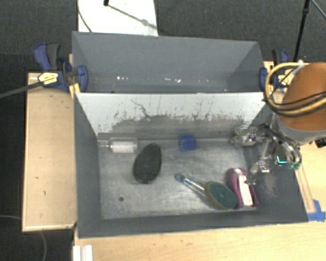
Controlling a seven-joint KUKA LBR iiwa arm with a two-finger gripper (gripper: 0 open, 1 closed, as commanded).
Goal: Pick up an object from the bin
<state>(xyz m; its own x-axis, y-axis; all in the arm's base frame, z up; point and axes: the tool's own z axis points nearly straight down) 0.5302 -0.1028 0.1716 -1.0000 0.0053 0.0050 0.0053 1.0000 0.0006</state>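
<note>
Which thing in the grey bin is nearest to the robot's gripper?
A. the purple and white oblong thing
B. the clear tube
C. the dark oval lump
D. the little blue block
A: the purple and white oblong thing lies right beside the gripper at the right end of the grey metal bin; the other three lie further left.

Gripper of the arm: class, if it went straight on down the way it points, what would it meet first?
Probably the purple-and-white oblong thing lying right beside the gripper. Depth is unclear, so it may instead touch the bare floor of the grey metal bin next to it.
</note>
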